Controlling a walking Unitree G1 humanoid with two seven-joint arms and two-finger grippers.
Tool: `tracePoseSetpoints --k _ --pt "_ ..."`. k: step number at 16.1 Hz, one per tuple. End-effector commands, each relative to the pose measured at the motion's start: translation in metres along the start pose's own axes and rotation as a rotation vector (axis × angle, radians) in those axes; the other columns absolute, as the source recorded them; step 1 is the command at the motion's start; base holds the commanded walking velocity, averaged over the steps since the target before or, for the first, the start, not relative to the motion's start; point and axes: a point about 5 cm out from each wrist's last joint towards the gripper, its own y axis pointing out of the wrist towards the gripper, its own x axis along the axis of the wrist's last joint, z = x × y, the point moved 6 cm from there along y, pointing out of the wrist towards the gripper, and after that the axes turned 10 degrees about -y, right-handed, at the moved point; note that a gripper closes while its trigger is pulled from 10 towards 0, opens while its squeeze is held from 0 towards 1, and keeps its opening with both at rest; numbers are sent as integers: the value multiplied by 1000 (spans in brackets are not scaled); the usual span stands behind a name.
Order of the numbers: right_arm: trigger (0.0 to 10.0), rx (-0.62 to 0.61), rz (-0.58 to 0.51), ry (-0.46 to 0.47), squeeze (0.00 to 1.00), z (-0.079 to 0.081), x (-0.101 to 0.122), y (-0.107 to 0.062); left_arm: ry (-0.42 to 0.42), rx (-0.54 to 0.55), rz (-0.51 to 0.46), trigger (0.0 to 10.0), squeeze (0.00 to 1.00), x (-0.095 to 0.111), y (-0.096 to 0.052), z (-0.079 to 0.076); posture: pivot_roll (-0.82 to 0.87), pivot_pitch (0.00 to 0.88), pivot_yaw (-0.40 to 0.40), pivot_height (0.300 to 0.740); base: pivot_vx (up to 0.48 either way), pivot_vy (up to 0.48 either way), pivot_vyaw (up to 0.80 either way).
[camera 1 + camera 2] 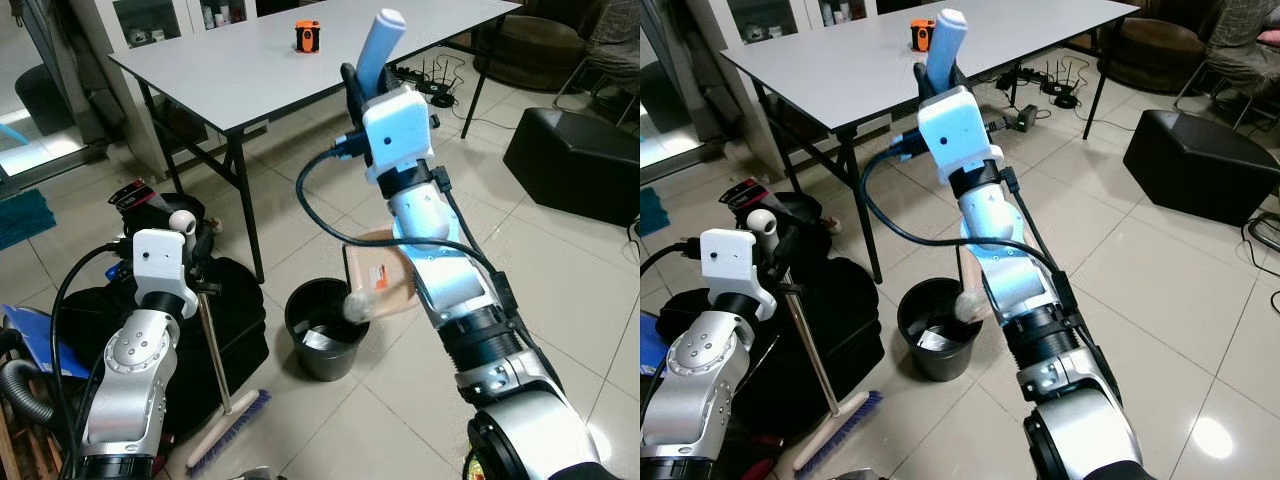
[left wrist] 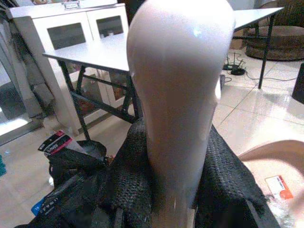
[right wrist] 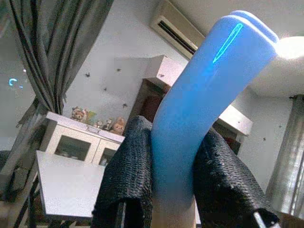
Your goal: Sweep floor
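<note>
My right gripper (image 1: pixel 357 88) is raised high and shut on the blue dustpan handle (image 1: pixel 380 45); its black fingers (image 3: pixel 126 166) clamp the handle (image 3: pixel 199 109) on both sides. Below it, the tan dustpan (image 1: pixel 378 275) tilts over the black bin (image 1: pixel 325 335), with a crumpled clear wrapper (image 1: pixel 358 305) at the pan's lip. On the left, my left gripper (image 1: pixel 198 243) is shut on the broom's stick (image 1: pixel 213 345) just under its cream knob (image 1: pixel 181 220). The knob (image 2: pixel 180 95) sits just above the fingers (image 2: pixel 126 183). The broom head (image 1: pixel 228 432), with purple bristles, rests on the tiled floor.
A grey table (image 1: pixel 250 70) with black legs stands behind the bin, an orange object (image 1: pixel 307 36) on it. A black bag (image 1: pixel 235 300) lies beside the broom. A black ottoman (image 1: pixel 580 160) is at the right, cables (image 1: pixel 430 85) under the table. Open tiles lie right of the bin.
</note>
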Motion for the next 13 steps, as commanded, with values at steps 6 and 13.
tracePoseSetpoints --k 6,13 --pt "10000 -53 -49 -85 0 -10 14 17 11 -5 -31 10000 0 10 2 -1 64 0 17 740 0 0 0" --pt "10000 -306 149 -240 0 -129 -15 -18 32 -238 120 10000 0 -25 -8 -44 29 0 26 740 0 0 0"
